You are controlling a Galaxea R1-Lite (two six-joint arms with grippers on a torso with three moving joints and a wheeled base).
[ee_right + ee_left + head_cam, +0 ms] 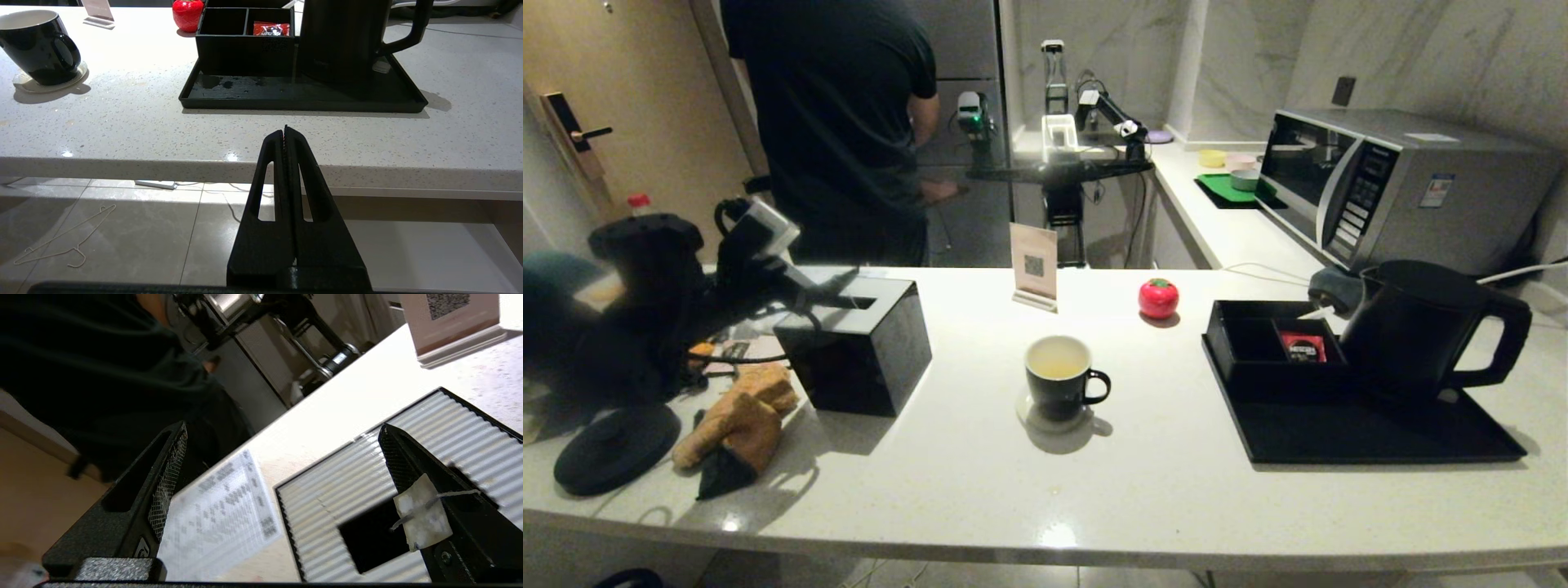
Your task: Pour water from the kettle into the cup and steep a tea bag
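Hovering over the black tissue box [408, 465] at the table's left, the left gripper [282, 465] is spread wide, a pale tag [423, 518] stuck to one finger. Mid-table, the cup [1058, 386] holds yellowish water [1058, 361], handle pointing right. The kettle [1421, 327] stands upright on the tray [1380, 433], handle rightward. The right gripper [285, 134], clenched empty, sits below the table's front edge.

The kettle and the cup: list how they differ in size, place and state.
The kettle is far bigger than the cup. The kettle stands on the black tray at the right; the cup sits on a pale coaster at mid-counter. The cup's white inside shows yellowish water; the kettle's contents cannot be seen. Both are black, upright, with handles turned right, and no claw touches either.
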